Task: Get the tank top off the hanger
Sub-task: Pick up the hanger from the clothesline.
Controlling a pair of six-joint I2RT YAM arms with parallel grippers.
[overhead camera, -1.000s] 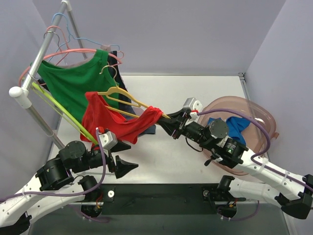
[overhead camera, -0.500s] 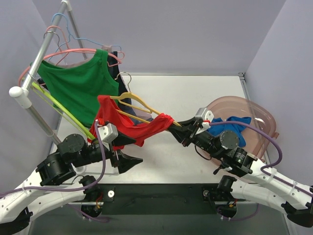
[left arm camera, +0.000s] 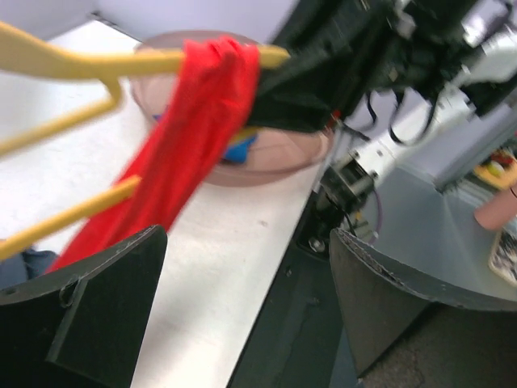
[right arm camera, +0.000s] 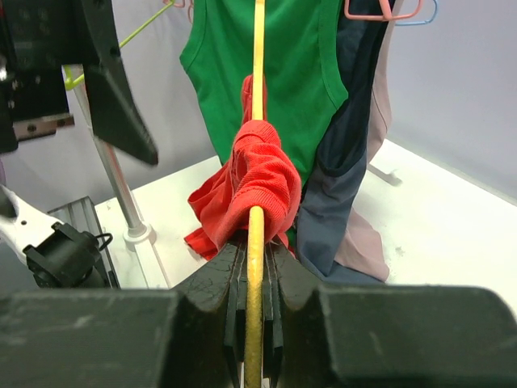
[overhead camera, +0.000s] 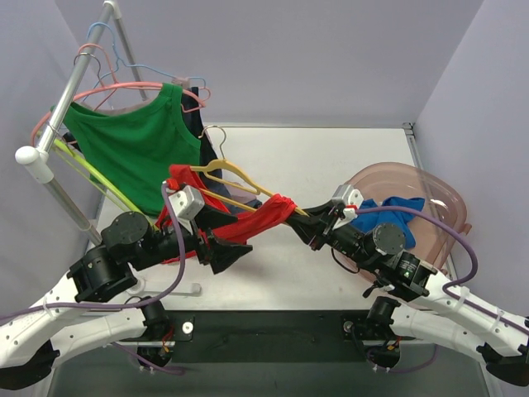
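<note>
Clearly, the right gripper (right arm camera: 254, 257) was clamped on one end of the yellow hanger (overhead camera: 236, 174). In the right wrist view we saw its two fingers pressed tight on either side of the yellow bar. The hanger was clear of the rack (overhead camera: 63, 106), tilted above the table (overhead camera: 347, 157), with its hook pointing toward the back.

The red tank top (overhead camera: 258, 220) was on the hanger. One part was draped over the arm nearest the rack, and the rest was bunched in a thick wad on the arm just ahead of the right gripper's fingertips, touching them or nearly so. From that wad we saw red cloth sagging below the hanger toward the left arm.

The left gripper (overhead camera: 231, 244) stood with its jaws wide apart, holding nothing. In the left wrist view the hanging red cloth lay beyond the tip of its left finger, but we could not tell whether either finger touched it.

Behind, a green tank top (overhead camera: 132, 157) and a dark garment (right arm camera: 339, 170) hung on the rack. On the right side of the table sat a pink basin (overhead camera: 442, 194) with a blue cloth (overhead camera: 393, 213) inside.
</note>
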